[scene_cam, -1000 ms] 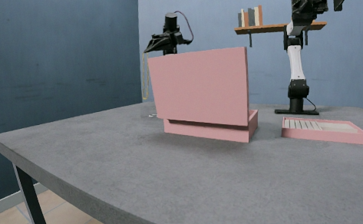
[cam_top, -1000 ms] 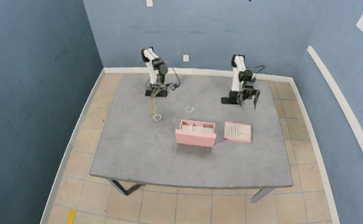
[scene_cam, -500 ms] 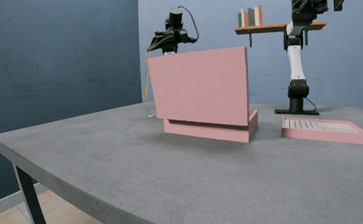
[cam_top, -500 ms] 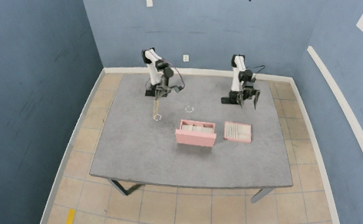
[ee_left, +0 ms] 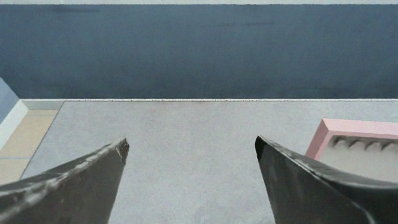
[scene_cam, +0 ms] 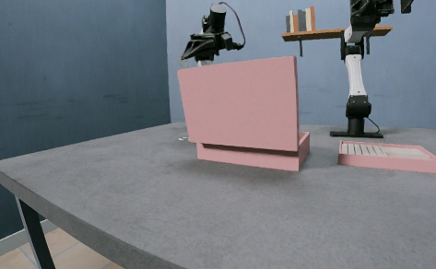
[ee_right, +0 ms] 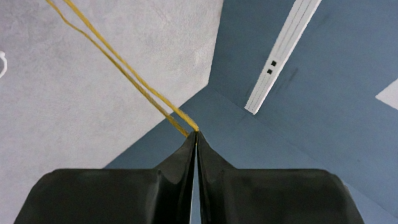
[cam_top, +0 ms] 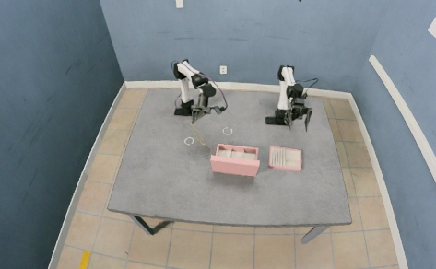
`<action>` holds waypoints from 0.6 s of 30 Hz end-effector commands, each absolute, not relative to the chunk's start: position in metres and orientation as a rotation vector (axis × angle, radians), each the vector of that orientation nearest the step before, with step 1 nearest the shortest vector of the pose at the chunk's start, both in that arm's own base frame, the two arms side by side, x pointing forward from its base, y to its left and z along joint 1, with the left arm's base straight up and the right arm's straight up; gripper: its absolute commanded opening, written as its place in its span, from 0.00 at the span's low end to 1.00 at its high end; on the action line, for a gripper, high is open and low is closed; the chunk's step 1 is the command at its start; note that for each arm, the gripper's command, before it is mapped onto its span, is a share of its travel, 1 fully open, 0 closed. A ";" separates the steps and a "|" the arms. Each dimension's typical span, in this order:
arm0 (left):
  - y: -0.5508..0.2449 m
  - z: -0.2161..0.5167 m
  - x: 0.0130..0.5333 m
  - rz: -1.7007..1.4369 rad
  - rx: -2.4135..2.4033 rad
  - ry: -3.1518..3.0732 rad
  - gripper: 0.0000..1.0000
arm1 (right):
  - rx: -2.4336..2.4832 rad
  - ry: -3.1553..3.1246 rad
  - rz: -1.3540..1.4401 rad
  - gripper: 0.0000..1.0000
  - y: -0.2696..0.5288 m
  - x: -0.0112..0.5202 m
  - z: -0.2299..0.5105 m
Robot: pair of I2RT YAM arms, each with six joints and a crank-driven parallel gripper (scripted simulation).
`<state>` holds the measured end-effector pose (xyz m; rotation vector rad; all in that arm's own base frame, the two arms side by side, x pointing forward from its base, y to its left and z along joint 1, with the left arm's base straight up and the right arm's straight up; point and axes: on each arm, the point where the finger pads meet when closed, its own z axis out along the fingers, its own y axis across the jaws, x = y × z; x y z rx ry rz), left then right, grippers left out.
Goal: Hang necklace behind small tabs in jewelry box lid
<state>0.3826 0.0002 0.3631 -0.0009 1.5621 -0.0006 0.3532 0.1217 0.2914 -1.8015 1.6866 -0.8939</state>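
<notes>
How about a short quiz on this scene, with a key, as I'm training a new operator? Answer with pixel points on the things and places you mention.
1. Multiple choice. What does the right gripper (cam_top: 193, 122) (scene_cam: 182, 59) (ee_right: 196, 134) pinch between its fingertips?
a) a white ring
b) the gold necklace (cam_top: 201, 134) (scene_cam: 186, 64) (ee_right: 131, 72)
c) the pink tray
2. True or false: the jewelry box's lid (cam_top: 235, 167) (scene_cam: 241, 106) is shut flat over the box.
3. Fill in the number: in the top view, ____ white rings (cam_top: 185, 142) lie on the table (cam_top: 163, 184) (scene_cam: 117, 184) (ee_left: 190, 125) (ee_right: 75, 115).

Key: 1. b; 2. false; 3. two
</notes>
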 end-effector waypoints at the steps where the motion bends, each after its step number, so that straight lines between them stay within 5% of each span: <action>1: 0.003 0.372 0.379 0.011 -0.005 1.539 1.00 | -1.803 1.694 -0.899 0.00 0.132 0.355 0.297; 18: 0.003 0.372 0.379 0.011 -0.005 1.539 1.00 | -1.831 1.703 -0.925 0.00 0.170 0.376 0.295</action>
